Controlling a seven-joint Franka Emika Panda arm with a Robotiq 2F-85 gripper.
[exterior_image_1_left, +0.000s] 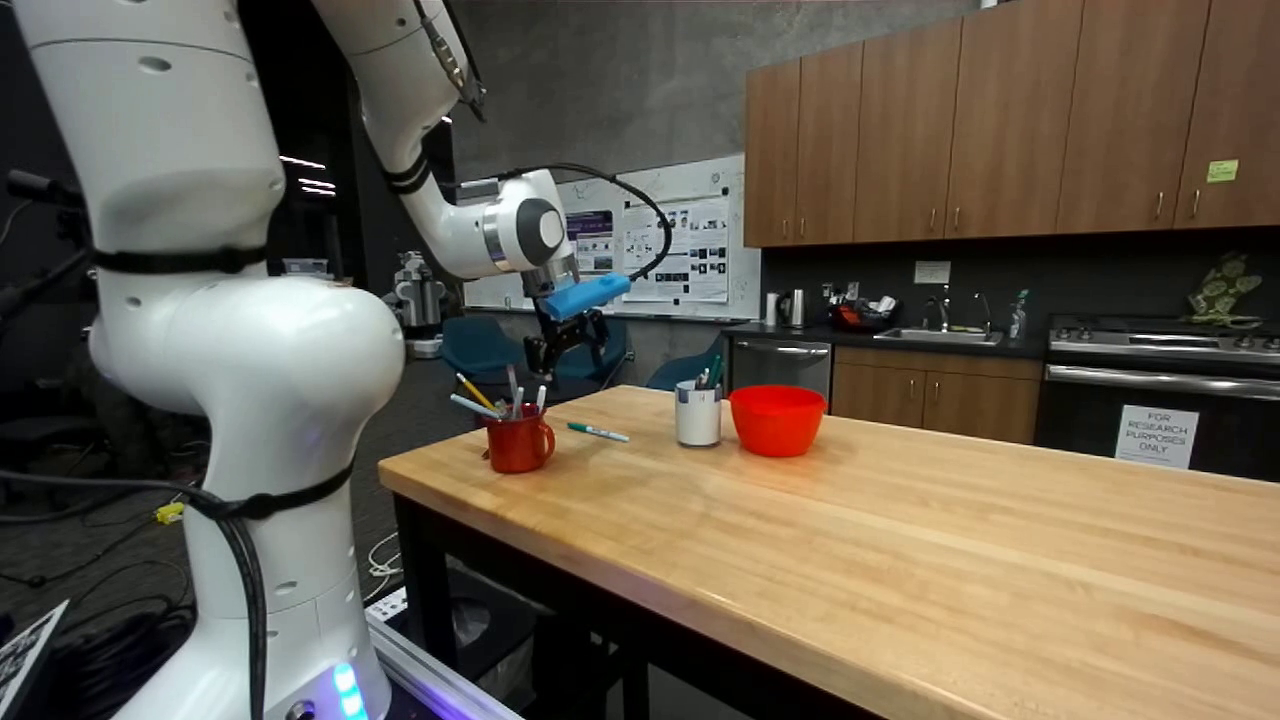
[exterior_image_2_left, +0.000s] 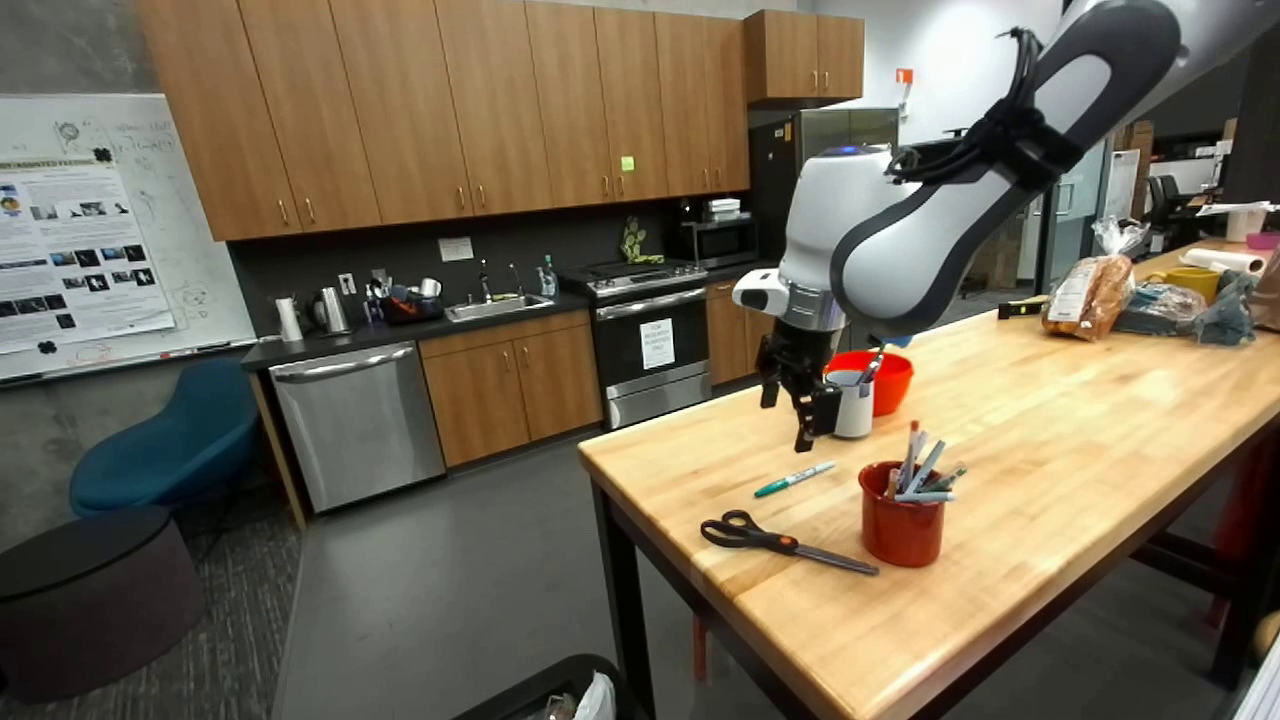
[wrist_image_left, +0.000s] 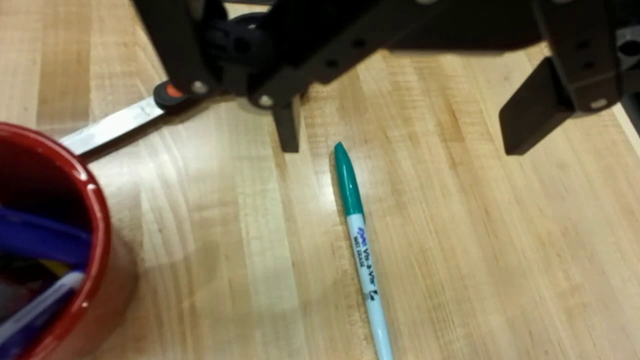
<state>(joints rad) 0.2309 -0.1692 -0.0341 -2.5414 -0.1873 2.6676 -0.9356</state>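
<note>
My gripper (wrist_image_left: 402, 150) hangs above the wooden table with its jaws wide apart and nothing between them. Nearest below it lies a green-capped marker (wrist_image_left: 367, 265) with a pale barrel, flat on the wood; the cap's tip points up toward the gap in the wrist view. A red mug (wrist_image_left: 115, 290) full of pens stands at the left there, and at the table's near corner in an exterior view (exterior_image_2_left: 902, 530). Black-handled scissors (exterior_image_2_left: 778, 542) lie beside the mug; in the wrist view the left finger partly covers them. Both exterior views show the gripper (exterior_image_1_left: 570, 365) apart from everything.
A white cup (exterior_image_1_left: 698, 425) with pens stands beside a red bowl (exterior_image_1_left: 778, 425). Farther along the table (exterior_image_2_left: 1000, 450) are a bagged loaf (exterior_image_2_left: 1085, 298) and other bags. A dark bin (exterior_image_2_left: 530, 695) stands on the floor past the table's edge.
</note>
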